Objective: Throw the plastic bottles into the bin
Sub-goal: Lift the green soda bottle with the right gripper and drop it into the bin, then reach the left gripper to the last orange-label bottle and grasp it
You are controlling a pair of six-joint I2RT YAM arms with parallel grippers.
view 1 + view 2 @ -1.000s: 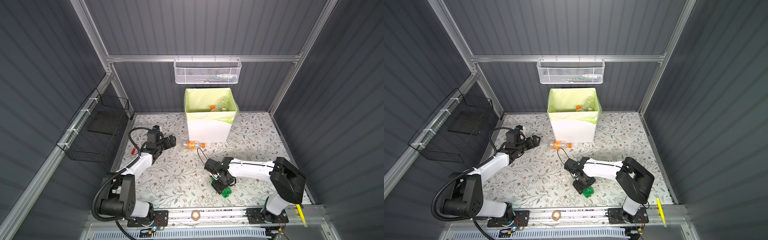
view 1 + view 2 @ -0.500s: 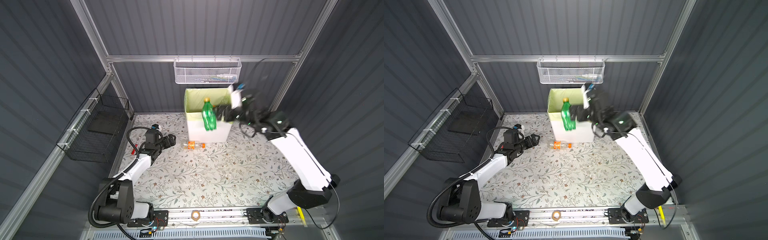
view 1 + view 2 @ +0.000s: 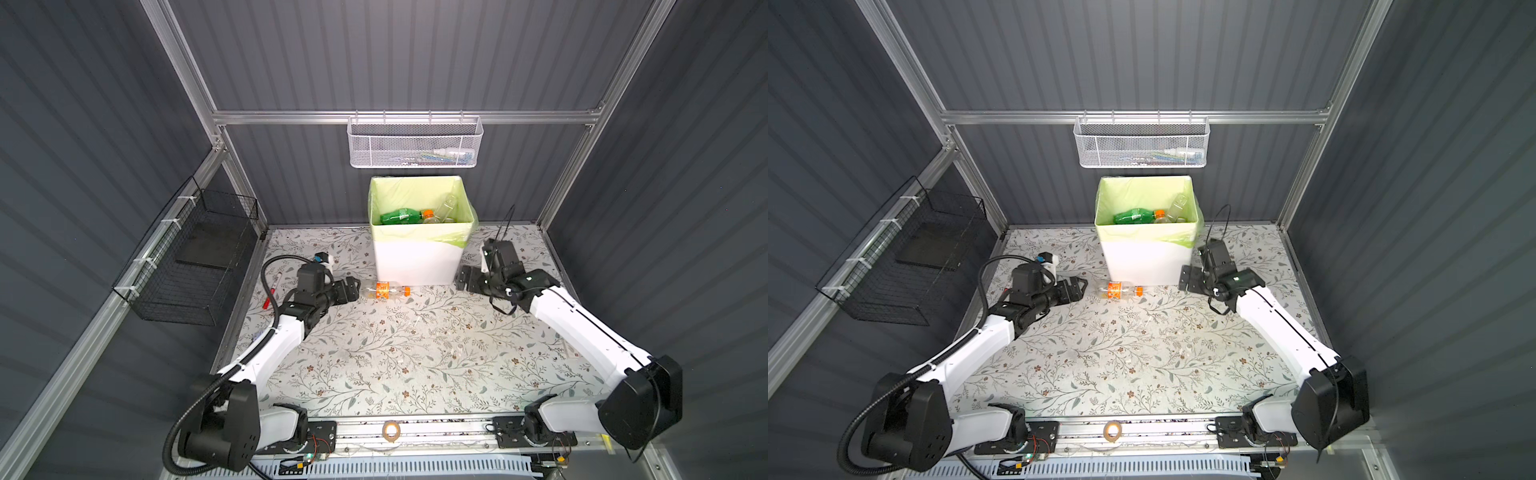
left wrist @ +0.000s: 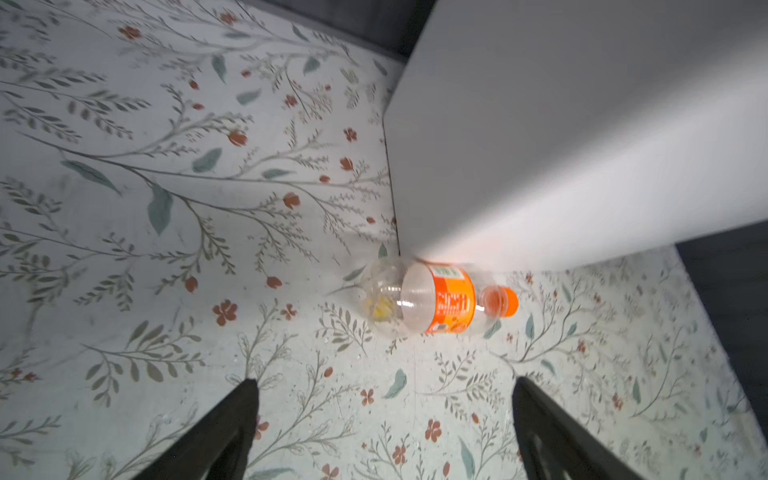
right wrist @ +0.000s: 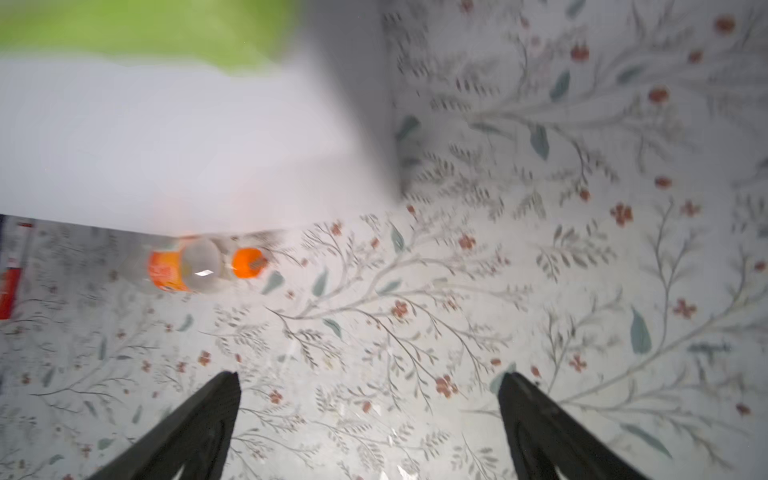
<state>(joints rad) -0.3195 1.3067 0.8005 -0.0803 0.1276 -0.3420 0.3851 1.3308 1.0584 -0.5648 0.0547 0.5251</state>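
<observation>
The bin (image 3: pixel 415 262) stands at 12 o'clock on the table (image 3: pixel 415 353), with a green bottle (image 3: pixel 395 216) and clear bottles (image 3: pixel 446 206) inside it. One orange-label bottle (image 3: pixel 384 289) lies on its side on the table just beside the front wall of the bin, cap toward 3 o'clock. The left end effector (image 3: pixel 354 288) is near this bottle at its 9 o'clock and the right end effector (image 3: pixel 464 279) at its 3 o'clock, both released, jaws wide, grasping nothing
</observation>
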